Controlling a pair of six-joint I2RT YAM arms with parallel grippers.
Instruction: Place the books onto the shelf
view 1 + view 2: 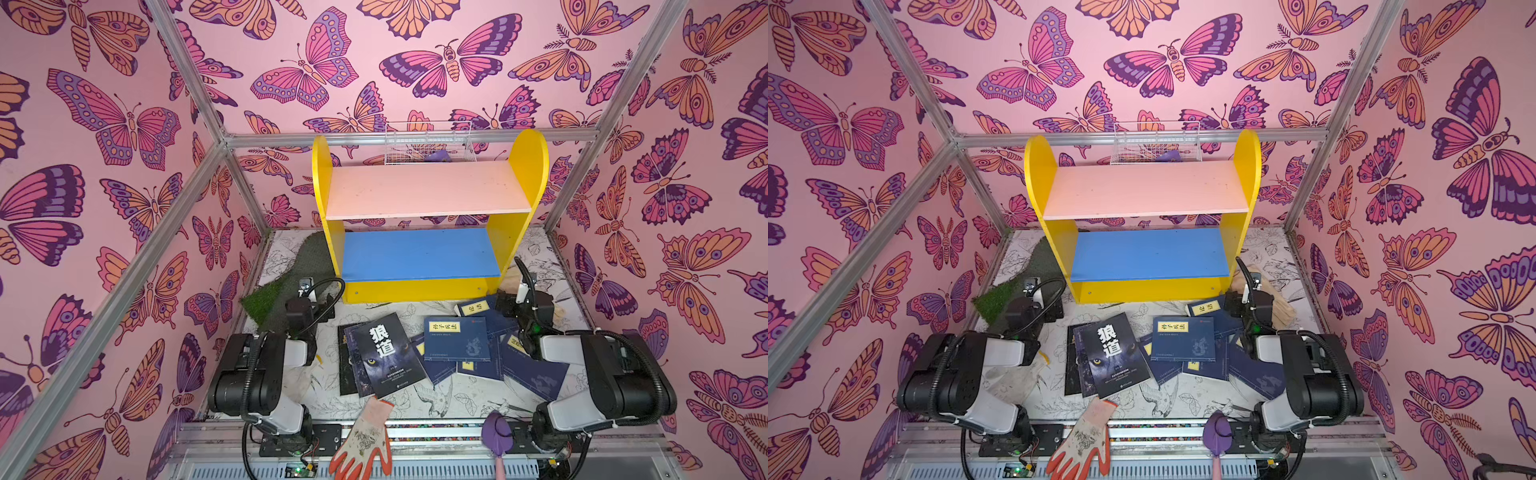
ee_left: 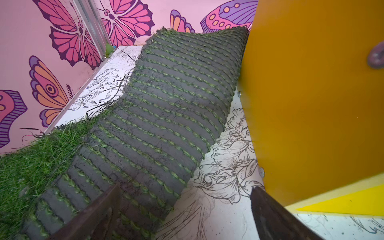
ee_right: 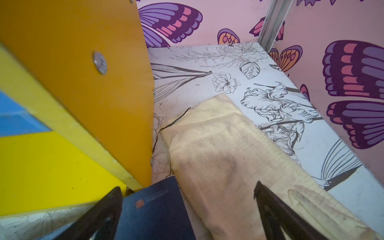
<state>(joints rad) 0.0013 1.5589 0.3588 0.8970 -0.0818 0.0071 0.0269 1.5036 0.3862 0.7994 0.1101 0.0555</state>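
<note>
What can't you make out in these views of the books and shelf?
- Dark books under the wolf-cover book: covered by it in both top views; count unclear.
- Navy books: right arm covers part of the pile in both top views.
- Purple thing in the wire basket: behind mesh and the shelf; unidentifiable.
- Left fingers, right fingers: cut off by the wrist views' frame edge.
- Small cover print: too small.
</note>
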